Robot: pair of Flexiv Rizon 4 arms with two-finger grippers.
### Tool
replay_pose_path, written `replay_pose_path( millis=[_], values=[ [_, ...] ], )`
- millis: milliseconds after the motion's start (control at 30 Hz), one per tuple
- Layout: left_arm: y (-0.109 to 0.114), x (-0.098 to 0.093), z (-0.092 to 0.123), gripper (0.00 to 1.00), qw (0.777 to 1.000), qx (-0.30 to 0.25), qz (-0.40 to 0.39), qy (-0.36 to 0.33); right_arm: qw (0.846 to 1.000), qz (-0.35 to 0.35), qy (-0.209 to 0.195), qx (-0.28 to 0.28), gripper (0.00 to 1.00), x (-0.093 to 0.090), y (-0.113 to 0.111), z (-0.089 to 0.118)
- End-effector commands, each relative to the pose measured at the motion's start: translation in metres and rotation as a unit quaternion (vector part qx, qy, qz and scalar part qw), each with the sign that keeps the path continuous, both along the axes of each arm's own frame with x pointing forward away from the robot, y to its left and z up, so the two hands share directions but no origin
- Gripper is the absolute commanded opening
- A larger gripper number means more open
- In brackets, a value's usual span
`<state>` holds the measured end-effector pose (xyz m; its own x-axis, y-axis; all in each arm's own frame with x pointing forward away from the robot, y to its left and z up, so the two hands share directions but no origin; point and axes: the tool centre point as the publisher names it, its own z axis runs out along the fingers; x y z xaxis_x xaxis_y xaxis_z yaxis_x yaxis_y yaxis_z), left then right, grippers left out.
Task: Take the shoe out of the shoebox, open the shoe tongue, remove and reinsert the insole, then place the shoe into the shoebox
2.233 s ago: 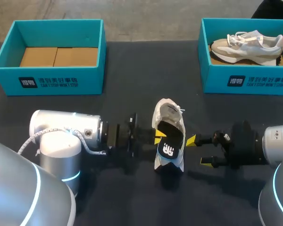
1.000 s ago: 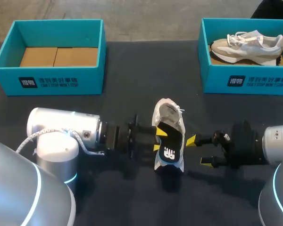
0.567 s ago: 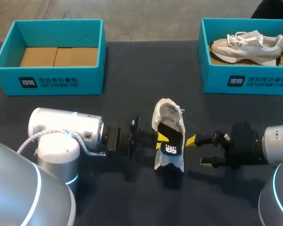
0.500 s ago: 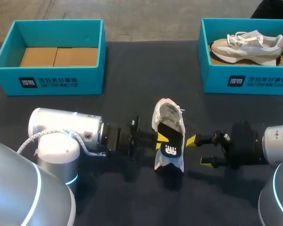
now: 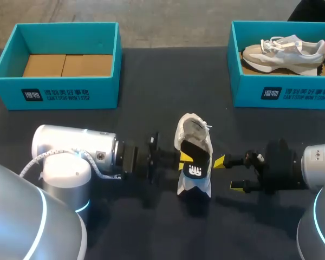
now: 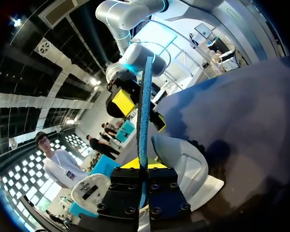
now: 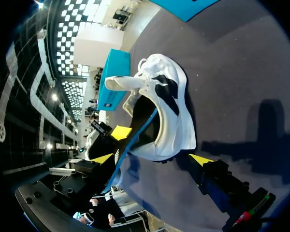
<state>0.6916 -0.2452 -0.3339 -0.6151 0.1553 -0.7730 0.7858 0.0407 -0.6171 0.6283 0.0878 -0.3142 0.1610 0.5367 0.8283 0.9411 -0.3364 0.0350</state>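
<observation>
A white shoe [image 5: 193, 142] lies on the dark table between my two arms, its opening facing up. A black insole [image 5: 196, 160] with a blue edge sticks up out of it. My left gripper [image 5: 182, 160] is shut on the insole's left edge. In the left wrist view the insole [image 6: 144, 106] stands edge-on between the closed fingers of the left gripper [image 6: 141, 166], with the shoe [image 6: 183, 162] just beyond. My right gripper [image 5: 227, 174] stands open just right of the shoe, touching nothing. From the right wrist the shoe [image 7: 171, 111] and the insole [image 7: 135, 140] show ahead of its fingertip [image 7: 201, 159].
An open teal shoebox [image 5: 62, 92] with a cardboard floor stands at the back left. A second teal shoebox [image 5: 271, 95] at the back right holds a beige and white shoe [image 5: 284, 53]. Bare dark table lies in front of the shoe.
My left gripper has shut on the insole's edge. The right arm and the shoe have stayed where they were.
</observation>
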Motion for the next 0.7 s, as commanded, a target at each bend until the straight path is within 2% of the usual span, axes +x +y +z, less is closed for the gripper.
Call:
replay_pose_path(
  millis=[33, 400, 533, 700],
  values=[
    [-0.004, 0.005, -0.008, 0.00, 1.000, -0.002, 0.007, -0.002, 1.000, -0.001, 0.000, -0.002, 1.00, -0.001, 0.001, 0.001],
    [-0.008, 0.017, -0.018, 0.00, 1.000, 0.012, 0.025, -0.002, 1.000, -0.001, 0.000, -0.002, 1.00, -0.001, 0.001, 0.001],
    [-0.009, 0.020, -0.022, 0.00, 0.999, 0.029, 0.032, -0.029, 1.000, -0.001, 0.000, -0.002, 1.00, -0.001, 0.001, 0.001],
    [-0.008, 0.023, -0.026, 0.00, 0.998, 0.035, 0.037, -0.030, 1.000, -0.001, 0.000, -0.002, 1.00, -0.001, 0.001, 0.001]
  ],
)
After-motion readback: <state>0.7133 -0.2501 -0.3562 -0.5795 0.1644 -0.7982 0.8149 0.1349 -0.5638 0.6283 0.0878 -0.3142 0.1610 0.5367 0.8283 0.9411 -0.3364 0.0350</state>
